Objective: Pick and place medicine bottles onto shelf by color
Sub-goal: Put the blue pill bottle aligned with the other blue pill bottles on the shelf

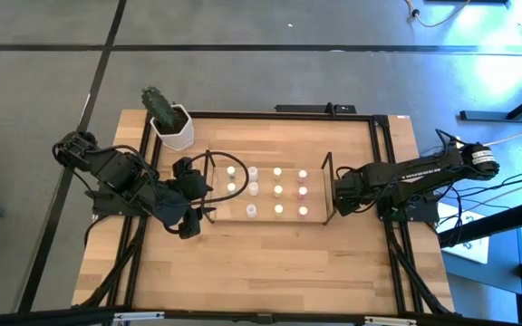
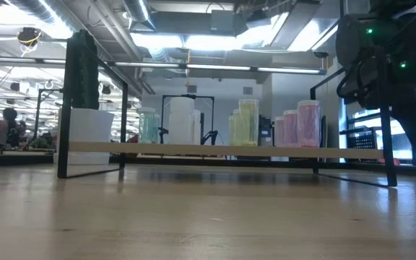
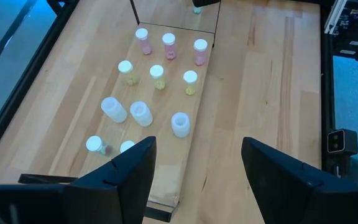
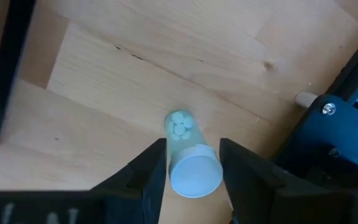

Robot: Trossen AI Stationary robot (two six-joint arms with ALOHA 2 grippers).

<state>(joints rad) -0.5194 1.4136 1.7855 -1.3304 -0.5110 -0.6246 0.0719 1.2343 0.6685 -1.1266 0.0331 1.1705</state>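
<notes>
A pale greenish medicine bottle point(image 4: 190, 158) stands on the wooden table point(image 4: 135, 81) just outside the shelf's point(image 1: 270, 192) right end, sitting right between the right gripper's point(image 4: 191, 165) fingers, which hug its sides, while the left gripper point(image 3: 194, 168) hangs open over the shelf's left end.

Lighting: bright ceiling strip lights point(image 2: 193, 40) in the low view, blown out to glare. Worktop point(image 1: 270, 263) evenly lit from above, shadows soft; cyan spill on the floor at the right edge. Focus: near worktop blurred in the low view; wrist-view foreground soft.
</notes>
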